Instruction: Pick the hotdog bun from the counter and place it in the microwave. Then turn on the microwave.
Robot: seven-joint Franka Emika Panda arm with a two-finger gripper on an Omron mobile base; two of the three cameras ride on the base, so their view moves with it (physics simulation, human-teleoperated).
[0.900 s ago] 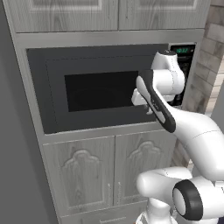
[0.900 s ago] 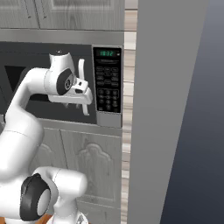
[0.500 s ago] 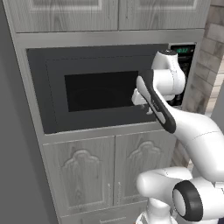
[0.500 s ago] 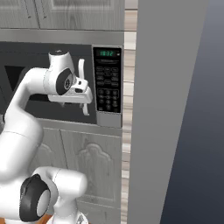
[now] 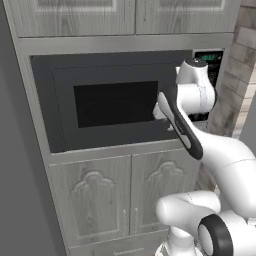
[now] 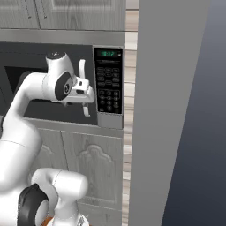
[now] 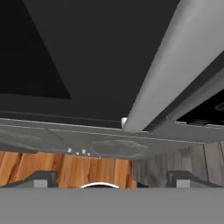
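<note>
A built-in dark grey microwave (image 5: 115, 105) with a black window is being shown set into pale grey wood-grain cabinets (image 5: 95, 205), its door apparently shut. At the door's right edge a white vertical bar handle (image 6: 82, 86) is being faced by the white arm's two-finger gripper (image 6: 86, 95). In the hand view the handle (image 7: 175, 65) is running diagonally across the dark door, and the two dark finger tips (image 7: 41, 178) are standing wide apart at the bottom edge with nothing between them; the gripper is spread fully and nothing is being held.

Just right of the handle, a black keypad panel with a green display (image 6: 109, 84) is being shown, beside a tall grey slab (image 6: 172, 110).

The hotdog bun cannot be made out; whether it is lying behind the dark window cannot be told.

The handle is being judged rigid, smooth and probably slippery, so it would best be taken around its middle, with the fingers closed across its width. The keypad buttons are judged flat and stiff, needing only a light, square press from one fingertip.
</note>
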